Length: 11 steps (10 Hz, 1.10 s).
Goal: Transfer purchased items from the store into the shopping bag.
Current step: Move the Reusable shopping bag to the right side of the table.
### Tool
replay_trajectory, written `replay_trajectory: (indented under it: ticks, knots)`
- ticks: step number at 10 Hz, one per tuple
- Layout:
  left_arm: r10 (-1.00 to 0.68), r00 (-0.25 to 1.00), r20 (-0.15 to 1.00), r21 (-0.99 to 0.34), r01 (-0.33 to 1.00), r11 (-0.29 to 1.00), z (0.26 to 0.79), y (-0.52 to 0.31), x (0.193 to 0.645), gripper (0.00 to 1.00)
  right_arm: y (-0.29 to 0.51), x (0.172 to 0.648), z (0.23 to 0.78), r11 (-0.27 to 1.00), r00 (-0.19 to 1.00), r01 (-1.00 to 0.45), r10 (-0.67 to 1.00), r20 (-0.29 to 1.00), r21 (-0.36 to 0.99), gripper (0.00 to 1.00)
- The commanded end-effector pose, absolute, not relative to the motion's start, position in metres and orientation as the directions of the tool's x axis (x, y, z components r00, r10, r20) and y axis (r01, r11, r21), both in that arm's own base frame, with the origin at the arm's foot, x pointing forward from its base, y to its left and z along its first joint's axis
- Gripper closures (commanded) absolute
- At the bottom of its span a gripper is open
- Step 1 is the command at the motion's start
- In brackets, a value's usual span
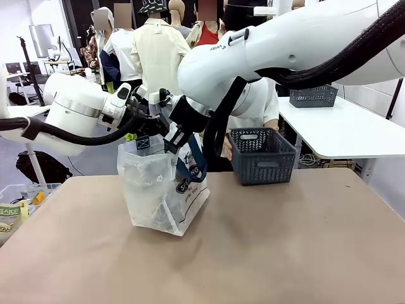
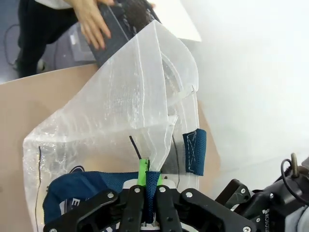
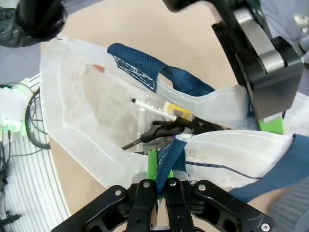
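Observation:
The shopping bag (image 1: 158, 190), a whitish translucent tote with navy straps, stands on the tan table left of centre. Both grippers hold its mouth apart. My left gripper (image 1: 140, 128) is shut on one navy strap (image 2: 152, 181) at the rim, seen up close as the left gripper (image 2: 149, 175). My right gripper (image 1: 172, 142) is shut on the opposite strap (image 3: 169, 159), seen up close as the right gripper (image 3: 161, 170). Inside the bag lie a small yellow item (image 3: 176, 112) and a dark item (image 3: 161, 130). The store, a dark latticed basket (image 1: 261, 155), stands behind the bag to the right, with a person's hand (image 2: 91, 21) on it.
A white side table (image 1: 345, 133) at the right carries a second grey basket (image 1: 313, 96). A clear bin (image 1: 16, 206) with packets sits off the table's left edge. Bare tan table (image 1: 266, 253) stretches across the front and right.

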State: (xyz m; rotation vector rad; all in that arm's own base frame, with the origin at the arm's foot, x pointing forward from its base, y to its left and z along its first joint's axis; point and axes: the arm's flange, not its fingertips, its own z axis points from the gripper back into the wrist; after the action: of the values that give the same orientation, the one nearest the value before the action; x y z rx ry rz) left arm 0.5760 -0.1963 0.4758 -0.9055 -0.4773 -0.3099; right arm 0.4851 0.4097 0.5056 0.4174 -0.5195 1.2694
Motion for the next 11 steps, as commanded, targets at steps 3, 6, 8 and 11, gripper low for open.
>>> replay_trajectory:
  ticks: [3, 6, 8, 11]
  knots:
    - [-0.056, 0.836, 0.545, -0.719, 0.501, 0.481, 0.473, -0.193, 0.584, 0.84, 0.414, 0.496, 0.502, 0.179, 0.176, -0.982, 0.781, 0.599, 0.056, 1.00]
    - [-0.023, 0.826, 0.563, -0.753, 0.525, 0.398, 0.464, -0.191, 0.585, 0.39, 0.420, 0.498, 0.501, 0.189, 0.183, -0.981, 0.784, 0.593, 0.053, 1.00]
    - [-0.026, 0.830, 0.557, -0.773, 0.530, 0.350, 0.456, -0.194, 0.588, 0.39, 0.424, 0.499, 0.500, 0.193, 0.187, -0.980, 0.791, 0.583, 0.053, 1.00]
    - [-0.024, 0.828, 0.560, -0.794, 0.545, 0.268, 0.449, -0.193, 0.591, 0.39, 0.428, 0.501, 0.498, 0.189, 0.185, -0.981, 0.794, 0.579, 0.054, 1.00]
